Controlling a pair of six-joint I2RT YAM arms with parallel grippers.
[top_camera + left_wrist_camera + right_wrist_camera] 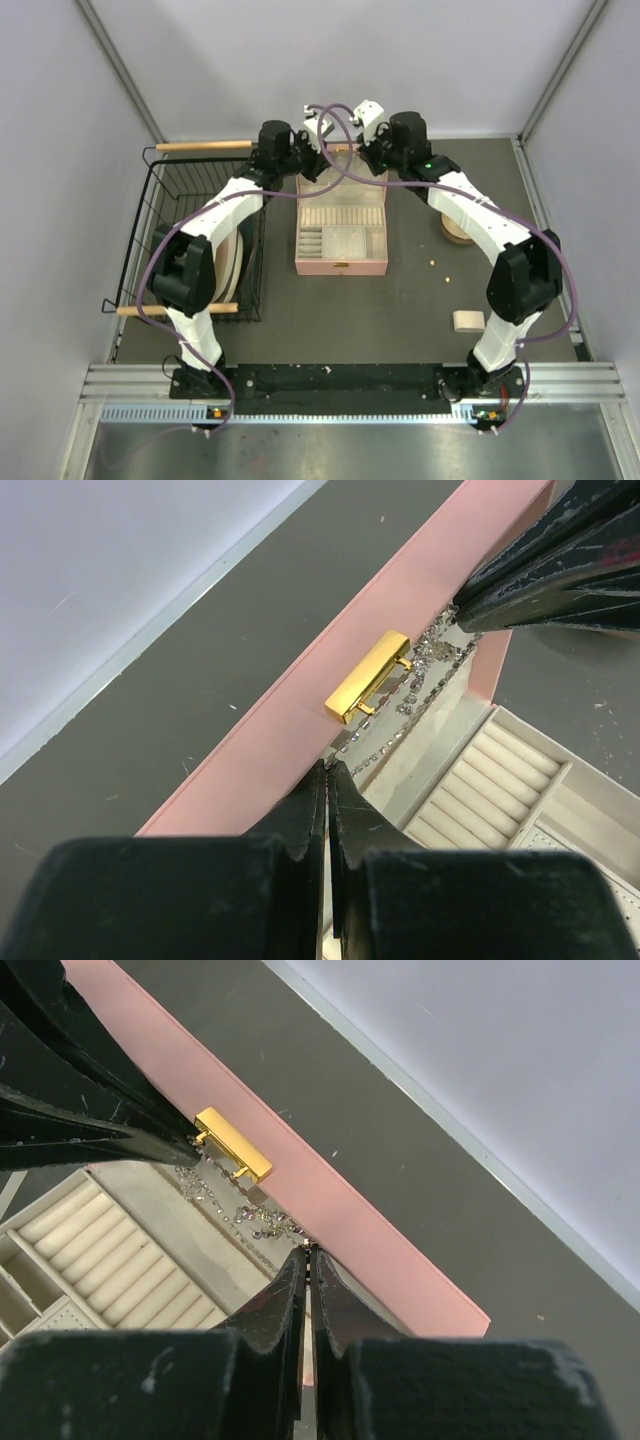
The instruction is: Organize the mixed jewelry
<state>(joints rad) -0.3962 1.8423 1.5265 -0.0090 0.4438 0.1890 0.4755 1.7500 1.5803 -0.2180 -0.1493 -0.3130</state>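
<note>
**Operator:** Report jaw state, nearest item first.

**Unit:** My left gripper (327,772) is fully closed. The thin silvery chain (425,675) starts right at its tips. My right gripper (305,1252) is likewise closed, with a glittering bunch of the same chain at its tips. Each holds one end.

**Operator:** Chain position and axis?

**Unit:** It hangs over the back of the open pink rectangular jewellery box (340,266). It is just beside the raised pink lid (250,770) and under the small gold metal clasp (368,677). Its long axis is parallel to the lid's edge and runs straight from one gripper to the other, left to right across the table. Below it lie the cream ring rolls (490,770).

**Operator:** Differences between views?

**Unit:** Only the wrist views show the chain, and each also shows the opposite gripper's black fingers. From above, the clasp shows between my wrists. That view alone shows:
- two tiny pale beads (432,263) on the dark mat right of the box, well apart from the chain;
- the round wooden bowl (457,237), partly under my right arm;
- the black wire basket (140,215) at left.
</note>
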